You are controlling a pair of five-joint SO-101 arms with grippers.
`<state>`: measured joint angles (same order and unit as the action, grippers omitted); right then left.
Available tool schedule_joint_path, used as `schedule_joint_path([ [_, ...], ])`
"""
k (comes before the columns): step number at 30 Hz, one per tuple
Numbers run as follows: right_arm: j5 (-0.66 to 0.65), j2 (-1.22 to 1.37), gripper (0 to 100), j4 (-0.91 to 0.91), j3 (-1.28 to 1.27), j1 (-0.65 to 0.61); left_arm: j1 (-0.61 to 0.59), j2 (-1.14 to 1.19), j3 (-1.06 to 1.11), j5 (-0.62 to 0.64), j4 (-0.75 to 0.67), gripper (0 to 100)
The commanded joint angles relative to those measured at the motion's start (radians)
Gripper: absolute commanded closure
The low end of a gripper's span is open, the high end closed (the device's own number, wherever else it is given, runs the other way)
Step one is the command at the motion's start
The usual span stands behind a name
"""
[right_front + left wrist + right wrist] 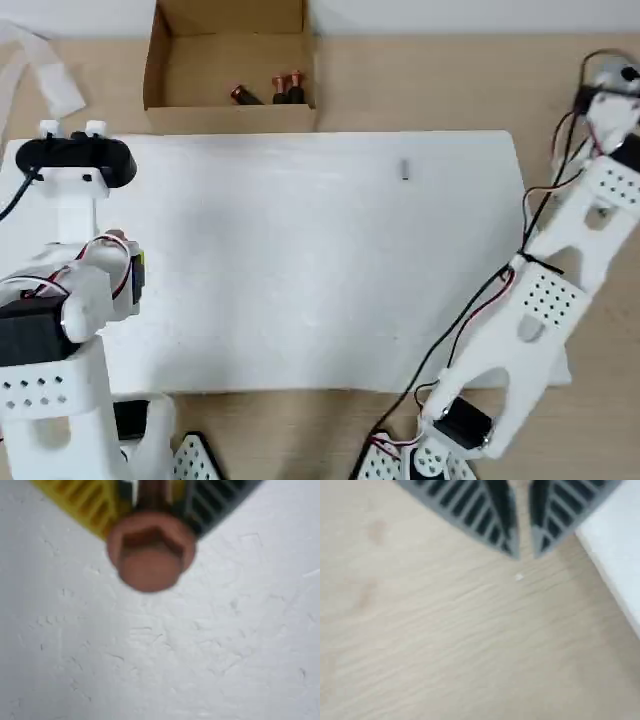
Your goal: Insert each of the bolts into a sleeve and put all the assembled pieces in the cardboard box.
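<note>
Copper-coloured hex-head metal bolt [150, 555], clamped between the left fingers [85, 502] (one yellow, one black), head toward the wrist camera, held over the white foam sheet [175, 655]. In the high view, left arm at the sheet's left edge.

Right fingers [470, 510], grey and ribbed, drawn all but closed with a slim gap at the tips and nothing gripped; poised above the light wooden desk [420, 630], just beside the sheet's edge. In the high view, right arm stretched along the sheet's right side.

Open brown cardboard box [160, 70] on the desk, just beyond the sheet's far edge, left of centre. Inside, against the near wall, a few copper-and-black assembled pieces [285, 90], lying close together.

Small grey cylindrical piece [405, 170] on the sheet, near the far edge and right of centre, well apart from both arms; too small to tell whether a sleeve.
</note>
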<state>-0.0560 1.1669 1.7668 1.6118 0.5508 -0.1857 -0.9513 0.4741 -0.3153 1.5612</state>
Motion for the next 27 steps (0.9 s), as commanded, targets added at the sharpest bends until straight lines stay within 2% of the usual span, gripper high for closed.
schedule_joint_path([
  [1, 0.034, -0.211, 98.9, 0.026, -0.054, -0.035, -0.015, -0.019, -0.011, -0.002, -0.003, 99],
  [4, 0.034, -0.375, 98.9, 0.026, -0.28, -0.062, -0.015, -0.019, -0.014, -0.002, -0.003, 99],
  [8, 0.031, -0.693, 98.9, 0.025, -0.728, -0.122, -0.009, -0.05, -0.023, 0.0, -0.003, 99],
  [11, 0.026, -0.929, 98.8, 0.015, -1.067, -0.197, -0.009, -0.139, -0.069, 0.035, -0.003, 99],
  [15, 0.032, -1.145, 98.8, -0.061, -1.389, -0.306, -0.008, -0.283, -0.068, 0.087, -0.012, 99],
  [21, 0.032, -1.245, 98.8, -0.218, -1.704, -0.414, -0.008, -0.547, 0.117, 0.106, -0.121, 99],
  [27, 0.032, -1.248, 98.8, -0.301, -1.883, -0.489, -0.015, -0.842, 0.404, 0.104, -0.222, 99],
])
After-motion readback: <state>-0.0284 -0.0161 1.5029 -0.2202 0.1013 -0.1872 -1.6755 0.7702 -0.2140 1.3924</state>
